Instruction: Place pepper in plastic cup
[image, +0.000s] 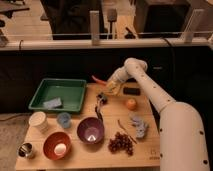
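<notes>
Wooden bench (95, 156), mid-carry: gripper (108, 86) is clamped tight on the pepper (98, 79), up in the air well behind the plastic cup (64, 119) (little blue one). Next, I'd guess, swing over that cup, lower, let go

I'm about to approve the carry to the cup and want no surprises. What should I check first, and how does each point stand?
1. Pepper gripped: ok, the gripper, by the green tray's far corner, is shut on it.
2. Plastic cup upright: ok.
3. Cup empty: cannot tell.
4. Gripper above the cup: not ok, the cup stands in front of the tray.
5. Room around the cup: not ok, the white cup stands close beside it.
</notes>
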